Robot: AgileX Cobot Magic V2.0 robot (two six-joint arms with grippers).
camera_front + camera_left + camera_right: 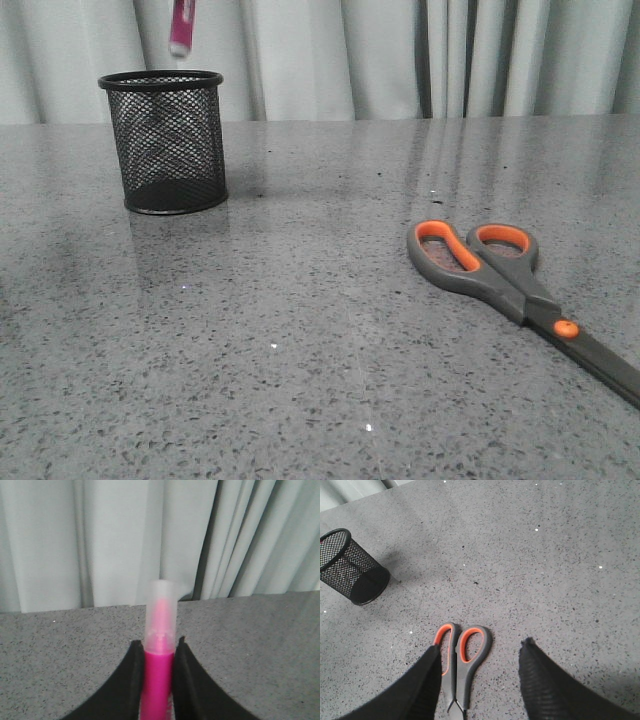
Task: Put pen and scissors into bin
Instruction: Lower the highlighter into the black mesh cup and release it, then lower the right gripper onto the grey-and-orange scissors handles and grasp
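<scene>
The bright pink pen (182, 27) hangs at the top edge of the front view, straight above the black mesh bin (166, 141) at the far left. My left gripper (158, 647) is shut on the pen (159, 670), its pale cap end sticking out past the fingertips. The scissors (505, 283), dark grey with orange-lined loops, lie flat at the right. My right gripper (480, 652) is open above the scissors' handles (462, 660); the bin also shows in the right wrist view (351, 572).
Grey speckled table (300, 330). Pale curtain (400, 55) behind the table's far edge.
</scene>
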